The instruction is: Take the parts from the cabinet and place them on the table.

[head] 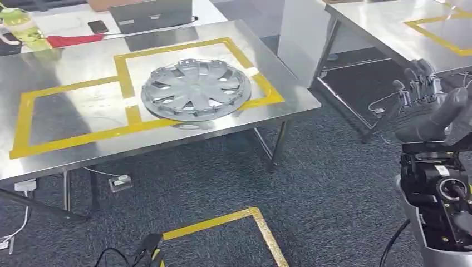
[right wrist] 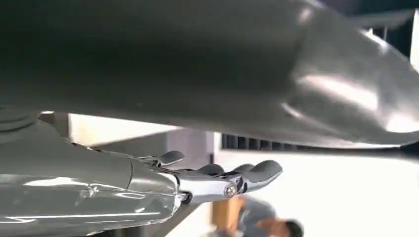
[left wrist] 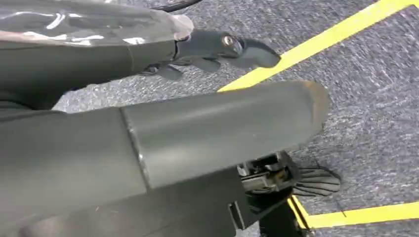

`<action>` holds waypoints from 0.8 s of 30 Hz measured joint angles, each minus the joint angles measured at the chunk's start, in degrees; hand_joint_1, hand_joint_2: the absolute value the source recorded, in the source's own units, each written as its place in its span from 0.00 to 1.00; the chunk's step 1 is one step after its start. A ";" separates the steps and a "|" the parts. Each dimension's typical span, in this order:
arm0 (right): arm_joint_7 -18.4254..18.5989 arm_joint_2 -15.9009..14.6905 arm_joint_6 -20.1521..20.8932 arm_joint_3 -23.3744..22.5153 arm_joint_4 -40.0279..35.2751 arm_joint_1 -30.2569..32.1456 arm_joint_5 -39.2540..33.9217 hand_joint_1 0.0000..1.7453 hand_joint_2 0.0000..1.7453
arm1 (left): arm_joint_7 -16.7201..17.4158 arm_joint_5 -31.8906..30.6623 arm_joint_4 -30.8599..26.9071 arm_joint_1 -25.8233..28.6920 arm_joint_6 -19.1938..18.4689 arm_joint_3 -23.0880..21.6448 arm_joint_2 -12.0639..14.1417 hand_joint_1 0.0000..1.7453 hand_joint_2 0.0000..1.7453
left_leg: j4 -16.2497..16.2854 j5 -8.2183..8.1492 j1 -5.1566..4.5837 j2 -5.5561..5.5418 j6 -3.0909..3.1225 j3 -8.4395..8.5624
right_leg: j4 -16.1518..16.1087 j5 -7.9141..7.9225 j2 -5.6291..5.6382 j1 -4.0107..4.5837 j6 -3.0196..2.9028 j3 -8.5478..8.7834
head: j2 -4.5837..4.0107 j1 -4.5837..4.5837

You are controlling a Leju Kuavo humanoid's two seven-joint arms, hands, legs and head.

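A hubcap lies on the table, upper left; right hand empty, fingers apart; left hand likewise empty, fingers spread.

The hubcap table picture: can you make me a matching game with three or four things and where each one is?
Things:
1. hubcap
2. phone
3. right hand
4. power strip

Places:
A. on the floor under the table
B. raised at the picture's right edge, holding nothing
C. on the steel table, lying over the yellow tape
D. on the far white surface, behind the table

Pairs: 1-C, 2-D, 3-B, 4-A
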 joint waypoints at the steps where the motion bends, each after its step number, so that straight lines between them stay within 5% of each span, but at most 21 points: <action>1: 0.09 -0.02 -0.04 -0.24 0.00 0.14 0.20 0.00 0.00 | 0.00 0.00 0.00 -0.06 0.00 0.00 0.00 0.00 0.00 | -0.01 -0.03 0.06 0.76 -0.19 0.11 | -0.05 0.13 0.82 0.04 -0.37 -0.13 | 0.00 0.00; 2: 0.15 0.00 -0.22 -0.37 0.00 0.13 0.53 0.00 0.00 | 0.00 -0.04 0.00 -0.19 0.00 0.00 0.02 0.00 0.00 | 0.25 -0.50 0.29 0.61 -0.78 0.02 | -0.38 0.39 1.52 -0.27 -0.80 0.18 | 0.00 0.11; 4: 0.42 -0.02 -0.52 -0.64 0.00 0.08 1.25 0.00 0.00 | -0.02 -0.09 0.00 -0.37 0.00 0.00 0.02 0.00 0.00 | 5.28 -3.96 0.56 -4.51 -1.43 -2.06 | -0.40 0.64 2.73 -0.55 -1.24 0.04 | 0.00 -0.31; 5: 0.48 -0.02 -0.61 -0.66 0.00 0.18 1.40 0.00 0.00 | -0.04 -0.09 0.00 -0.30 0.00 0.00 0.00 0.00 0.00 | 10.50 -6.49 0.57 -5.62 -1.46 -4.53 | -0.40 0.72 3.47 -0.54 -1.44 -0.11 | 0.00 -0.59; 7: 0.50 -0.02 -0.76 -0.68 0.02 0.64 1.44 0.00 0.00 | -0.04 -0.09 0.00 -0.02 0.00 0.00 0.02 0.00 0.00 | 19.15 -9.26 0.59 -6.11 -1.43 -8.97 | -0.39 0.84 5.19 -0.44 -1.61 -0.35 | 0.00 -0.85; 8: 0.57 -0.02 -0.83 -0.75 0.04 0.96 1.49 0.00 0.00 | -0.04 -0.07 0.00 0.05 0.00 0.00 0.02 0.00 0.00 | 19.75 -8.55 0.59 -6.13 -1.29 -9.50 | -0.38 0.86 6.12 -0.42 -1.62 -0.34 | 0.00 -1.01; 9: 0.59 -0.02 -0.96 -0.92 0.04 1.16 1.57 0.00 0.00 | -0.04 -0.07 0.00 0.05 -0.02 0.00 0.02 0.00 0.00 | 17.53 -6.66 0.59 -6.20 -1.07 -8.67 | -0.38 0.88 6.99 -0.43 -1.59 -0.29 | 0.00 -1.03; 11: 0.66 -0.02 -1.05 -1.27 0.04 1.26 1.68 0.00 0.00 | -0.04 -0.09 0.00 -0.11 -0.26 0.00 0.04 0.00 0.00 | 7.43 -1.14 0.64 -7.23 -0.50 -4.11 | -0.37 0.96 8.68 -0.46 -1.46 -0.14 | 0.00 -1.20; 12: 0.68 -0.04 -1.14 -1.51 0.07 1.29 1.97 0.00 0.00 | -0.04 -0.09 0.00 -0.21 -0.28 0.00 0.11 0.00 0.00 | 2.49 0.82 0.73 -9.77 -0.13 -1.84 | -0.37 1.02 9.41 -0.57 -1.33 -0.20 | 0.00 -1.33; 13: 0.79 -0.09 -1.22 -1.84 0.07 1.30 2.21 0.00 0.00 | -0.04 -0.09 0.00 -0.29 -0.33 0.00 0.24 0.00 0.00 | 0.70 0.39 0.79 -11.25 0.00 -1.14 | -0.16 1.00 10.05 -0.14 -1.02 -0.55 | 0.00 -1.38; 15: 1.58 -0.31 -1.51 -2.32 0.11 1.51 2.84 0.00 0.00 | -0.07 -0.07 0.00 -0.33 -0.39 0.00 0.20 0.00 0.00 | 0.70 0.38 0.52 -9.76 0.10 -1.21 | -0.40 1.31 11.24 -0.60 -0.34 -0.84 | 0.00 -1.05; 17: 2.16 -0.96 -2.05 -3.02 0.24 2.02 4.06 0.00 0.00 | -0.11 0.11 0.00 -0.44 -0.39 0.00 0.00 0.00 0.00 | 0.02 0.81 0.83 -8.35 0.90 -0.97 | -0.64 1.53 12.27 -0.55 0.53 -1.15 | 0.00 -1.09; 19: 3.28 -1.60 -3.65 -3.67 0.76 2.13 6.83 0.00 0.00 | -0.35 0.52 0.00 -0.60 -0.37 0.00 0.07 0.00 0.00 | -0.41 1.00 0.84 -7.17 1.62 -0.80 | 3.11 -1.27 5.67 -0.15 0.73 -2.67 | 0.00 -0.24; 20: 3.89 -1.73 -4.43 -3.72 1.20 2.03 8.35 0.00 0.00 | -0.37 0.76 0.00 -0.48 -0.37 0.00 0.09 0.00 0.00 | -0.41 0.98 0.75 -6.49 1.77 -0.81 | 7.84 -3.87 4.40 -0.23 1.03 -4.79 | 0.00 0.00; 22: 4.53 -2.12 -5.01 -3.87 2.45 2.38 9.77 0.00 0.00 | -0.42 0.92 0.00 0.00 -0.37 0.00 0.09 0.00 0.00 | -0.38 0.90 0.68 -4.94 1.86 -0.85 | 17.24 -7.61 3.83 -0.52 1.44 -9.05 | 0.00 0.04; 24: 4.57 -2.23 -5.18 -4.18 3.45 2.51 10.05 0.00 0.00 | -0.44 0.98 0.00 0.18 -0.37 0.00 0.09 0.00 0.00 | -0.35 0.78 0.69 -3.53 1.75 -0.80 | 16.88 -6.15 3.59 -0.63 1.62 -8.71 | 0.00 0.17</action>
